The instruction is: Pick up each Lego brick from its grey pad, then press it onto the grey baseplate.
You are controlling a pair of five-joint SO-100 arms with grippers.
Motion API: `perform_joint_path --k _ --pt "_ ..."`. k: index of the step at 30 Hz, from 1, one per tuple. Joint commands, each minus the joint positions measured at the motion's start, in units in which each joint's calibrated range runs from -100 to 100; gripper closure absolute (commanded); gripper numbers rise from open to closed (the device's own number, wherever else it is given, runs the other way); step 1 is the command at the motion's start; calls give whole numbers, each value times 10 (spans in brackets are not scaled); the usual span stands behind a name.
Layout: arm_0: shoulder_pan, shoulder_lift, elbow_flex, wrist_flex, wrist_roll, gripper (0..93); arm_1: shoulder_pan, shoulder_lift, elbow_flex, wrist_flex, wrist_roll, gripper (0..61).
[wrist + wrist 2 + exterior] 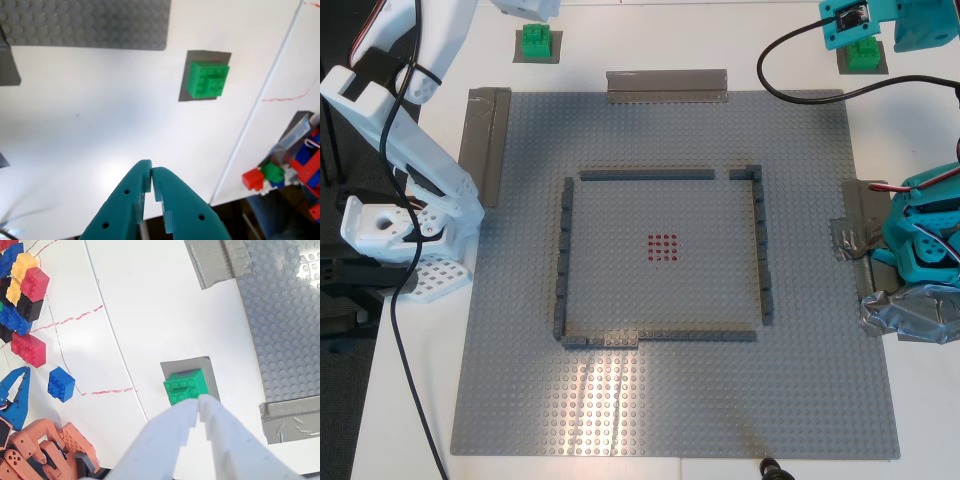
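Two green Lego bricks sit on small grey pads beyond the far edge of the grey baseplate (520,400). One brick (535,40) is at the exterior view's far left, the other (865,53) at the far right, partly under my teal first gripper (842,24). In the first wrist view that brick (208,79) lies on its pad (200,55), well ahead of my first gripper (151,172), whose jaws are shut and empty. My white second gripper (198,402) is shut, its tips at the edge of the other brick (184,385) on its pad (187,363).
A frame of dark grey bricks (660,175) and a patch of red studs (662,246) are on the baseplate. Grey tape strips (667,85) hold its edges. Loose coloured bricks (27,285) lie off the table edge; more (265,175) show in the first wrist view.
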Motion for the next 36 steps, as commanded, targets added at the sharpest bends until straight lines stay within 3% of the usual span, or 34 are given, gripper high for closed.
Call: perform_joint_path --k 1,17,31,36 --pt "119 1 -14 -7 19 927 177 -219 305 110 41 613" --pt "119 2 -14 -8 18 927 186 -206 287 114 48 613" --pt "117 7 -105 -13 20 927 93 -80 68 146 63 613" --pt "84 19 -63 -21 20 927 44 -66 70 125 83 607"
